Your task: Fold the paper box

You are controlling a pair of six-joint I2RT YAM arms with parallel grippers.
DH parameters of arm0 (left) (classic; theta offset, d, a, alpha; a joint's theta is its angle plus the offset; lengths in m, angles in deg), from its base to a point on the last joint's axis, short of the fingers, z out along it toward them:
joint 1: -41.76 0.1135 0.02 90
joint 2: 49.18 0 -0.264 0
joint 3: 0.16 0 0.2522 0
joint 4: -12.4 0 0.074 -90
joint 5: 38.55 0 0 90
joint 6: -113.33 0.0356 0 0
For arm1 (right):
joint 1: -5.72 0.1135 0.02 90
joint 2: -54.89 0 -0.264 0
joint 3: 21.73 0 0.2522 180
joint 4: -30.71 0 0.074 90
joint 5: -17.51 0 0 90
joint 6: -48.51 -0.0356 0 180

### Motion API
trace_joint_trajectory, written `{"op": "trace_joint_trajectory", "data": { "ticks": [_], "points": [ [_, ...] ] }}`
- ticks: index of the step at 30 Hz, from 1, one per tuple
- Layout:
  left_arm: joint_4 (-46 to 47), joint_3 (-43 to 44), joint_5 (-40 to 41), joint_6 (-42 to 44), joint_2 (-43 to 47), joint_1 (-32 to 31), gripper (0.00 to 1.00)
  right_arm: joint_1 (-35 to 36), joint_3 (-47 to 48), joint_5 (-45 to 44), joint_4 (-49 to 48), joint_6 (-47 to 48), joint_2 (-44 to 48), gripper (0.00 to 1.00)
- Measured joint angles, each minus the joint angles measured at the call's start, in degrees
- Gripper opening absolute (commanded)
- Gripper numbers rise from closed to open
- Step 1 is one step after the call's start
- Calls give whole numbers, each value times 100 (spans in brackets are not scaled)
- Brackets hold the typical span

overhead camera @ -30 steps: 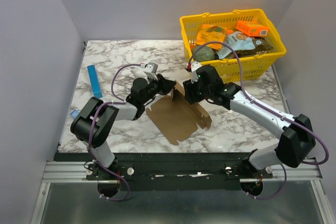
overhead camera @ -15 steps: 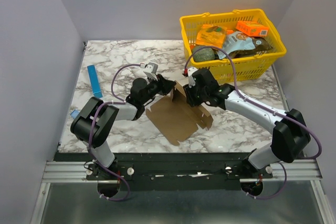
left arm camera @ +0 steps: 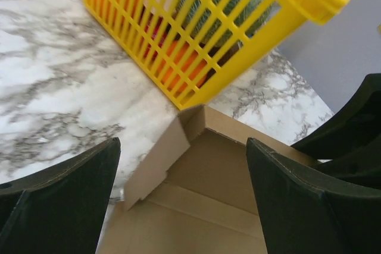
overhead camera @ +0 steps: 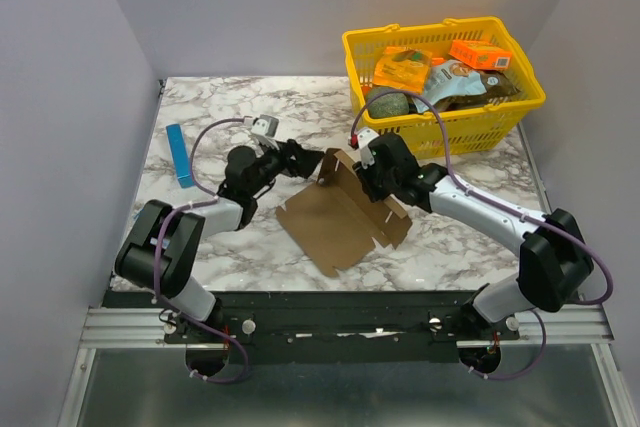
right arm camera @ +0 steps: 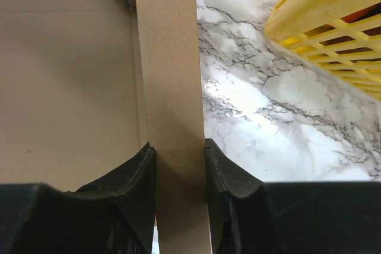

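I've got one paper box (overhead camera: 340,222), mostly flat, in the middle of the marble surface (overhead camera: 230,107). It sits between my two arms and just in front of the basket (overhead camera: 445,132). Its far-right side panel stands upright. My right claw (right arm camera: 177,159) pinches that panel, with a finger pressed against each face. My left claw (left arm camera: 181,165) hangs just off the sheet's far-left corner flap, jaws spread wide and touching nothing.

There is one yellow basket, with one orange box and one orange bag among what lies in it. One blue strip (overhead camera: 180,155) lies well apart near the left edge.

A second ago the left claw was narrowed at that corner flap. It has since let go and pulled back to the left. Over the same second the right claw closed onto the panel, which now stands more upright.
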Motion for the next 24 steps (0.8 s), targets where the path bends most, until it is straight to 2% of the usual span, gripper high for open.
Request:
{"op": "trace_joint_trajectory", "data": {
  "ticks": [4, 7, 9, 13, 17, 20, 24],
  "points": [
    [118, -291, -79, 7, 570, 592, 97, -11, -136, -44, -184, 295, 39, 32],
    [28, -310, -20, 85, 660, 988, 91, -11, -175, -50, -254, 466, 50, 32],
    [-356, -190, 17, 295, 592, 1091, 87, -11, -205, -42, -297, 551, 63, 32],
    [-1161, 188, -70, 835, 254, 992, 81, -11, -251, 9, -367, 675, 92, 32],
    [-1572, 387, -435, 1322, -131, 793, 70, -11, -254, 46, -378, 739, 94, 32],
    [-1663, 398, -809, 1493, -332, 662, 65, -11, -254, 50, -378, 758, 94, 32],
    [-1572, 363, -1156, 1591, -358, 564, 64, -11, -254, 50, -378, 776, 92, 32]
  ]
}}
